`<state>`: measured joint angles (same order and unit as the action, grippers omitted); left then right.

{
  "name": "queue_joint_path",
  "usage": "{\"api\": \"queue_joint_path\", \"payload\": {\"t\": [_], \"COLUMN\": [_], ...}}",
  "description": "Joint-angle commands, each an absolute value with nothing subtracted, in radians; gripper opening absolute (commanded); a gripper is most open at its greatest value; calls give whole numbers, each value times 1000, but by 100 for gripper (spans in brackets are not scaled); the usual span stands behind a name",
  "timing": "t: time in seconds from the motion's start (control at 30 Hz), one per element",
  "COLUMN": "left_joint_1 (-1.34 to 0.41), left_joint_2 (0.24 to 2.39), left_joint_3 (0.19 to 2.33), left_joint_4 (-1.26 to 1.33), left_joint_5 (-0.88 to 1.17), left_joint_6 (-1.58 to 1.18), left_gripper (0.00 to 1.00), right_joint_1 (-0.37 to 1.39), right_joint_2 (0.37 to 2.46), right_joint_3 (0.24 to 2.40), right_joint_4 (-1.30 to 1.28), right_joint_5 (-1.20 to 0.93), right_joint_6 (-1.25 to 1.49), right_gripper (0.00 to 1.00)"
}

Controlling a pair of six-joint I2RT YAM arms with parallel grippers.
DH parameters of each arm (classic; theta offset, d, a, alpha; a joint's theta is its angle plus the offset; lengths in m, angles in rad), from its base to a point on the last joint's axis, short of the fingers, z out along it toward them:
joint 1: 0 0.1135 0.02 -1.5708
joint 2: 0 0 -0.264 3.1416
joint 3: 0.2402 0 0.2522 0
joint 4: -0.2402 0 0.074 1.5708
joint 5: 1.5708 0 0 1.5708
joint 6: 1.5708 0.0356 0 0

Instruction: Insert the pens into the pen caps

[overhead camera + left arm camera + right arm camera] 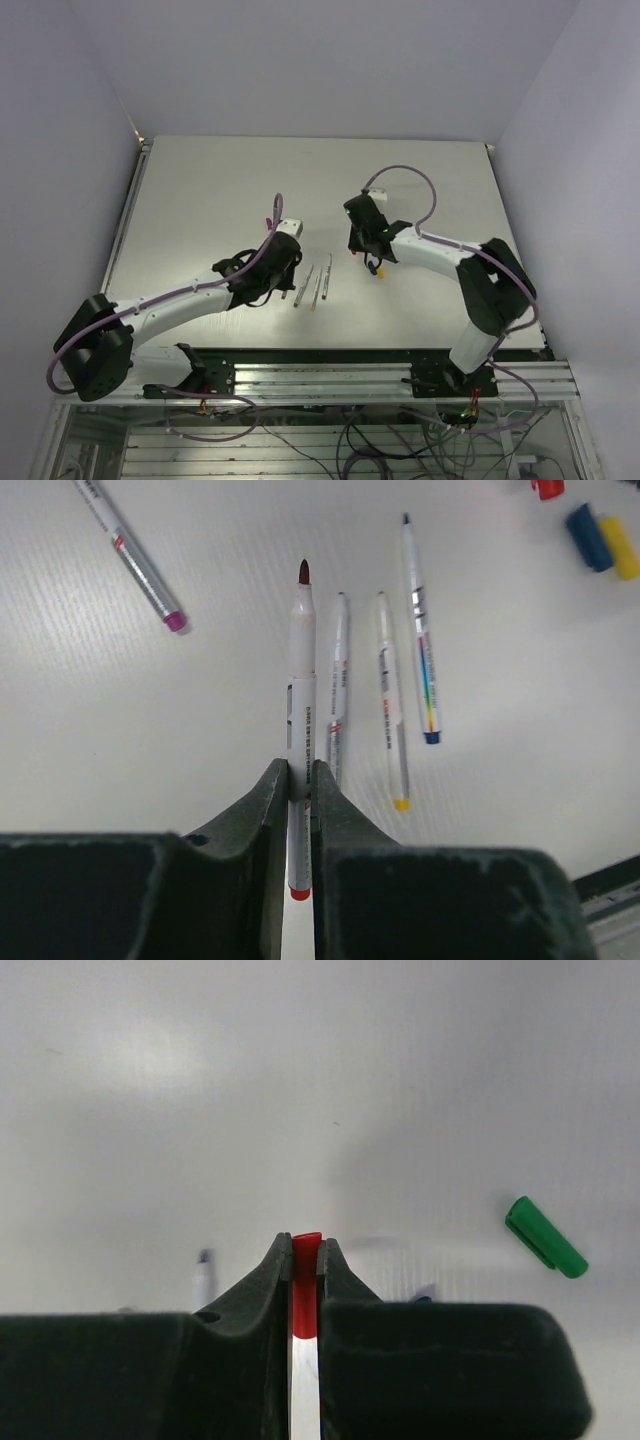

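My left gripper (300, 770) is shut on a grey pen (301, 670) with a dark red tip pointing forward and a red end behind the jaws. Three more pens lie to its right: one close beside it (338, 680), a yellow-ended one (390, 710) and a blue-ended one (420, 630). A magenta-ended pen (130, 555) lies at the upper left. My right gripper (306, 1245) is shut on the red pen cap (306, 1265). A green cap (545, 1236) lies to its right. Blue (588, 537) and yellow (620, 547) caps lie together.
In the top view the left gripper (283, 278) and right gripper (362, 250) work near the middle of the white table (200, 190), with loose pens (317, 287) between them. The table's near edge meets a metal rail (330, 375).
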<state>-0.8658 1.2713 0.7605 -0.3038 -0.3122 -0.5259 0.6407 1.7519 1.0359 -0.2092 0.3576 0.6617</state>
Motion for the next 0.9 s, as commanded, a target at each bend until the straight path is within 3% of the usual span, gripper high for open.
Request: {"api": "queue_joint_path", "payload": {"t": [0.0,0.37,0.63,0.87], "left_joint_1": [-870,-869,-870,-870], "left_joint_2": [1196,1156,1167,1156], "left_joint_3": [738,729,742,713], "left_joint_4": [-187,21,85,158], "left_joint_5": [-218,-93,-65,-18], "left_joint_6": [-498,-479,-480,-503], "left_gripper": [7,7,7,7], "right_joint_1": [638,650,653,652], "right_joint_2": [1593,1285,1236,1180], "right_joint_3": [1042,866,965,873], "right_joint_4": [-132,206,78,195], "right_joint_5": [315,191,123,90], "right_joint_6": [584,493,464,484], "right_gripper": [0,0,0,0]}}
